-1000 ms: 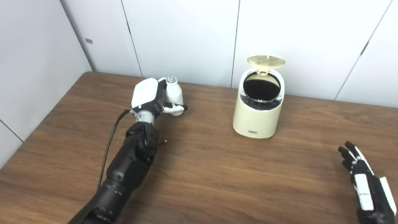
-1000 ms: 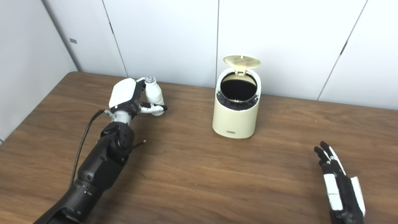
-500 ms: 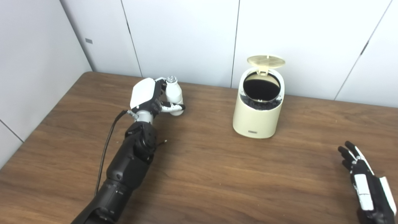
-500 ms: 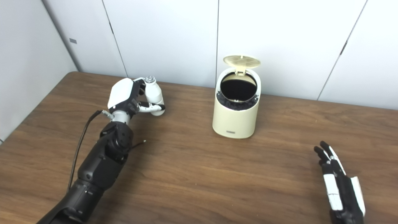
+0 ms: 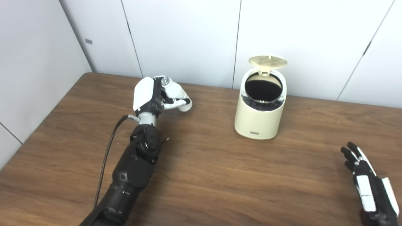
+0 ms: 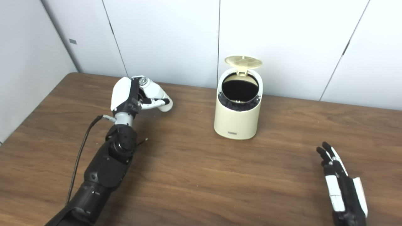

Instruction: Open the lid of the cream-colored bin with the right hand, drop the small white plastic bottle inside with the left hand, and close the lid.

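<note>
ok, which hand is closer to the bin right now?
Left. The left hand, holding the bottle, is off to the left of the bin; the right hand hovers open, farther away at the near right edge.

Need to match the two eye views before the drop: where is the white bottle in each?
Left eye view: white bottle, upper left of centre, tilted in the left hand.
Right eye view: bottle, further left.
Shared landmark: the cream bin, lid open, to its right.
</note>
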Robot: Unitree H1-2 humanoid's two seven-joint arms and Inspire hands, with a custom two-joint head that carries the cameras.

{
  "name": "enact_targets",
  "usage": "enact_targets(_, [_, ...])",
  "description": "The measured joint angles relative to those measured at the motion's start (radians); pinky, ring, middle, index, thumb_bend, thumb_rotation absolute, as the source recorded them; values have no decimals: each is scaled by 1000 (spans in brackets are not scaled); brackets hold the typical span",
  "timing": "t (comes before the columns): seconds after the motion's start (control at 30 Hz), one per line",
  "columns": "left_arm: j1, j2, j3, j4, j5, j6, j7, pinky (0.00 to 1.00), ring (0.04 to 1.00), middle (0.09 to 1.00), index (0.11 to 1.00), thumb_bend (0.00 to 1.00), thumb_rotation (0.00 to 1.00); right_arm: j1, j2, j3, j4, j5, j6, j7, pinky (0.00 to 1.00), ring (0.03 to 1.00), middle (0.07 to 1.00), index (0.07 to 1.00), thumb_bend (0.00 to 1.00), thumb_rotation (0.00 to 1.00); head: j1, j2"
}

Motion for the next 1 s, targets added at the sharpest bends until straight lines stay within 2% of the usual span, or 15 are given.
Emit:
enact_targets(0.27, [2,-6,1,-15,-6,-33,28,412,428,509,478,502,0,0,-2,0,1,-3,-2,0,955,943,895,931,673,995,-17,-2])
enact_targets(0.4, [15,-17,-2,-135,-18,-32,19,394,421,505,481,502,0,0,-1,1,1,-5,-2,0,938,942,898,930,665,995,-41,-3])
enact_targets(0.5, [16,-21,-21,-217,-11,-32,10,387,417,503,482,502,0,0,-1,1,1,-6,-2,0,987,948,896,924,686,992,-54,0])
enact_targets(0.73, [15,-31,-88,-372,86,-30,-52,364,399,501,495,501,0,-2,3,4,2,-26,-2,-5,965,942,894,927,675,1000,-83,0])
enact_targets(0.87, [-1,-35,-118,-400,145,-34,-63,323,366,476,508,499,0,-4,5,7,2,-28,-2,-5,994,948,900,926,673,1000,-94,2])
enact_targets(1.0, [-18,-43,-142,-423,176,-39,-85,332,374,491,503,500,0,-11,8,8,7,-32,-1,-5,982,940,900,932,679,1000,-98,0])
